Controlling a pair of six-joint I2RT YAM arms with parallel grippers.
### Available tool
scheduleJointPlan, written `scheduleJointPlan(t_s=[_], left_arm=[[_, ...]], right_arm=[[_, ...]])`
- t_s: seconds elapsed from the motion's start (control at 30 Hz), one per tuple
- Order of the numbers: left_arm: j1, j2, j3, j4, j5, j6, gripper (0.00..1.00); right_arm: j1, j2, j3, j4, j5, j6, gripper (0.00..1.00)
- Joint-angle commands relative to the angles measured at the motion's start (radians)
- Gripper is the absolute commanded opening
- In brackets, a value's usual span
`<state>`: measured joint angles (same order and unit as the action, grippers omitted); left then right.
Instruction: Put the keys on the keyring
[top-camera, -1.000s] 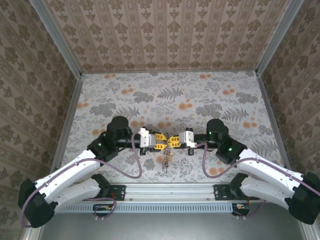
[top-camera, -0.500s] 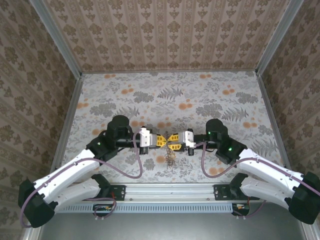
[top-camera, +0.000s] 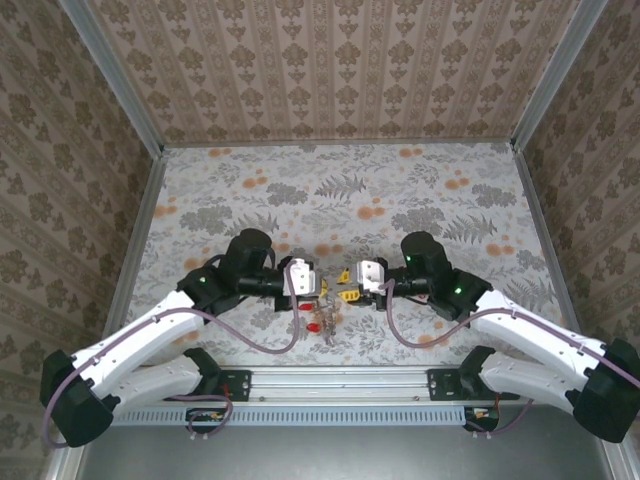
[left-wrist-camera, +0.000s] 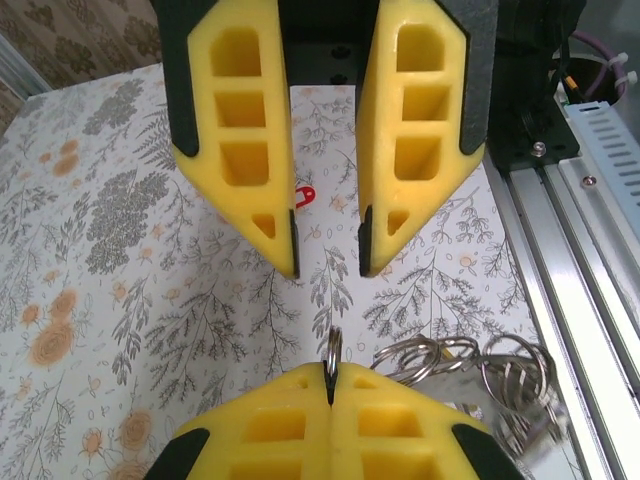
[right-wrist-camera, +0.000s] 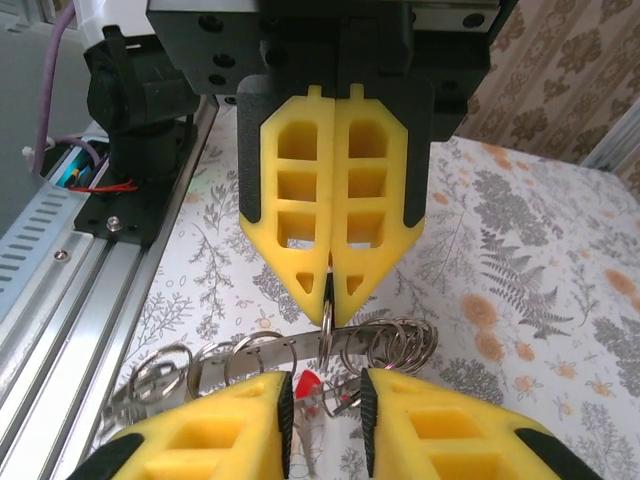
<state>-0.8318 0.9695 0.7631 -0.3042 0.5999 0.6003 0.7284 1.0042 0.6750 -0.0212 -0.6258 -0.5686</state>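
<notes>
**Top external.** The left end effector (top-camera: 322, 291) and right end effector (top-camera: 345, 285) meet tip to tip above the floral-patterned bench (top-camera: 400, 190), near its front edge. Red-headed keys (top-camera: 318, 325) dangle just beneath them.

**Left wrist.** The ribbed yellow fingers of the left end effector (left-wrist-camera: 330, 375) are pressed together on the keyring (left-wrist-camera: 332, 350), a thin grey metal ring seen edge-on. The jaws of the right end effector (left-wrist-camera: 328, 265) stand apart opposite. Coiled split rings (left-wrist-camera: 440, 355) gleam beside the grip.

**Right wrist.** The keyring (right-wrist-camera: 327, 318) projects from the clamped left tips (right-wrist-camera: 330, 285) towards the parted right fingers (right-wrist-camera: 328, 400). One red plastic key head (right-wrist-camera: 308, 384) shows below the split rings (right-wrist-camera: 390, 345).
</notes>
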Motion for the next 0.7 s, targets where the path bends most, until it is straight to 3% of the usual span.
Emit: scheduleJointPlan(t_s=[0.0,0.67], left_arm=[[-0.009,0.004,0.051,0.011,-0.002,0.023,0.0],[-0.014,0.012,0.043,0.04,0.014,0.0,0.0]], right_arm=[[0.002,0.027,0.043,-0.025,-0.038,0.023,0.26],[0.019,0.095,0.033,0.057,-0.01,0.078,0.25]])
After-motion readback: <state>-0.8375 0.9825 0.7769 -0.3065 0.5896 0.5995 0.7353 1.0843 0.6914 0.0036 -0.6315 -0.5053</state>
